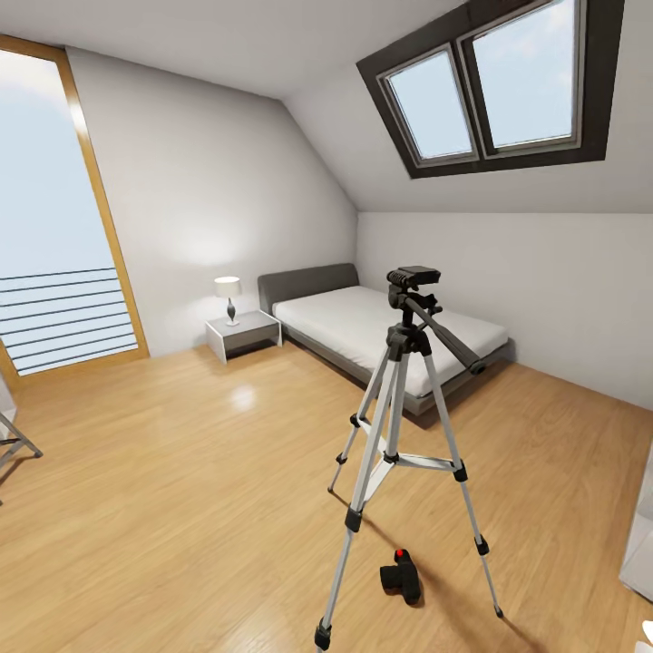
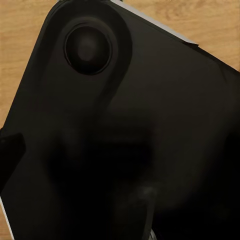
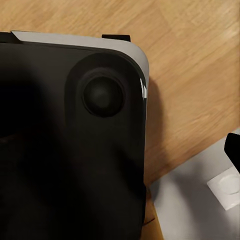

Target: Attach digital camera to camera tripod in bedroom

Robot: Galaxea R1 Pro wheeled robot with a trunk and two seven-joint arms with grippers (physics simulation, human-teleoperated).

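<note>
- The light wood floor [image 1: 181, 472] carries everything here.
- The camera tripod [image 1: 399, 453] stands upright on the floor, its three black feet spread on the boards.
- The digital camera [image 1: 400, 574] lies on the floor between the tripod's near legs, red button up.
- The bed [image 1: 390, 331] stands on the floor behind the tripod, against the far wall.
- A white nightstand [image 1: 243, 334] sits on the floor just beside the bed, with a lamp [image 1: 229, 297] on it.

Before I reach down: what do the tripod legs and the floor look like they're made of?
The camera tripod legs look like silver metal tubing with a soft sheen, joined by matte black collars, probably plastic. The floor looks like light wood planks with visible grain and a glossy reflection.
</note>
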